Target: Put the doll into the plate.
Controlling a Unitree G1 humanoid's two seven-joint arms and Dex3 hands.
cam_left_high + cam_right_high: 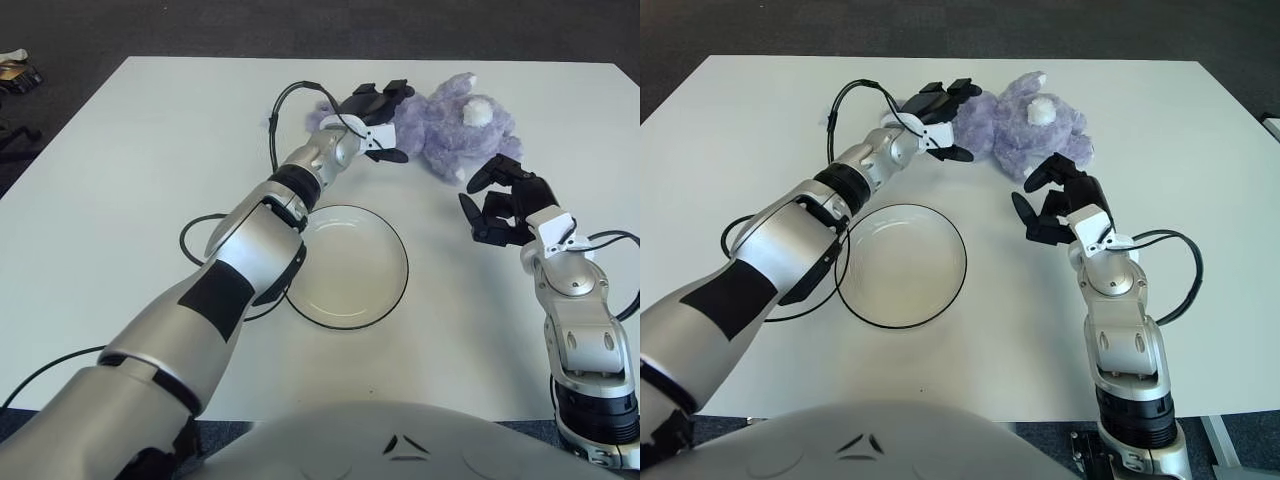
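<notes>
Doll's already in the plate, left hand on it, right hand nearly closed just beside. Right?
Not quite. The doll is not in the plate; it lies on the table beyond the plate, which holds nothing, as the left eye view shows. The rest stands: the left hand is at the doll's left side and the right hand is nearly closed, near its right.

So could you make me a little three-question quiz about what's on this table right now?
1. True or false: the doll lies inside the plate.
2. Which hand is at the doll's left side? A. left hand B. right hand
3. Fill in: the plate holds ______.

Key: 1 false, the doll lies on the table beyond the plate. 2 A. 3 nothing.
</notes>
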